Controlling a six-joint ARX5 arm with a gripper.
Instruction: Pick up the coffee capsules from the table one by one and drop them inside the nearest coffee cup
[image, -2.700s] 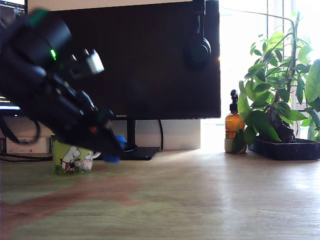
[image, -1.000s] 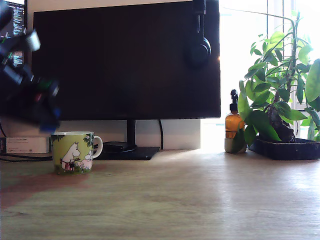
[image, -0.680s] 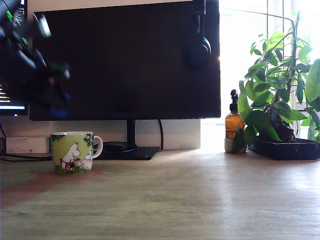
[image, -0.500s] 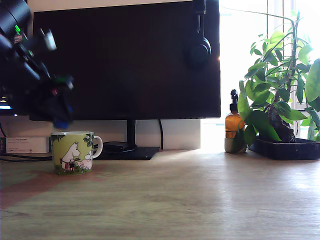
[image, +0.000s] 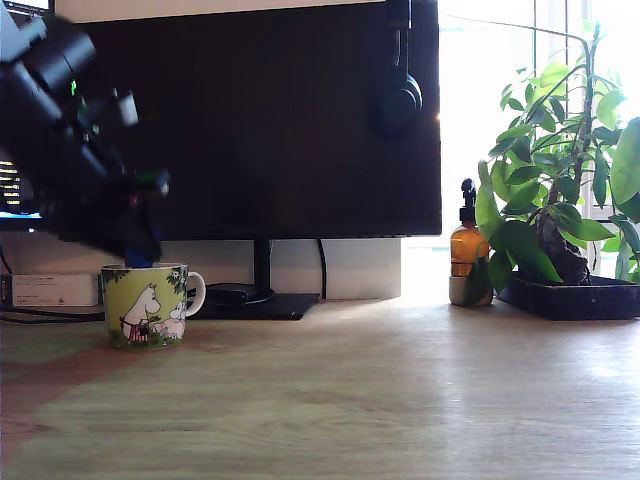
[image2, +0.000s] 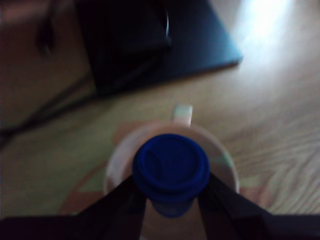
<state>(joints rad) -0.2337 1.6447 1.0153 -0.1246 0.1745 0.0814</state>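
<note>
In the wrist view the blue coffee capsule (image2: 170, 167) is pinched between my gripper's (image2: 171, 184) two dark fingers, rim toward the camera. Directly beneath it lies the open mouth of the coffee cup (image2: 224, 161), whose white handle (image2: 182, 114) points toward the monitor base. The exterior view shows the green cup (image: 145, 305) standing on the wooden table (image: 380, 400) at the exterior view's left, with my gripper (image: 140, 248) hanging just above its rim. There the capsule is mostly hidden by the dark fingers.
A large dark monitor (image: 290, 120) on a black stand (image: 262, 300) rises behind the cup, headphones (image: 398, 95) hanging on it. An amber pump bottle (image: 466, 250) and a potted plant (image: 560, 180) stand at the exterior view's right. Cables (image2: 45, 115) run beside the stand.
The arm has swung toward the exterior view's left and risen with the capsule still held, going from right of the cup to right over its mouth.
</note>
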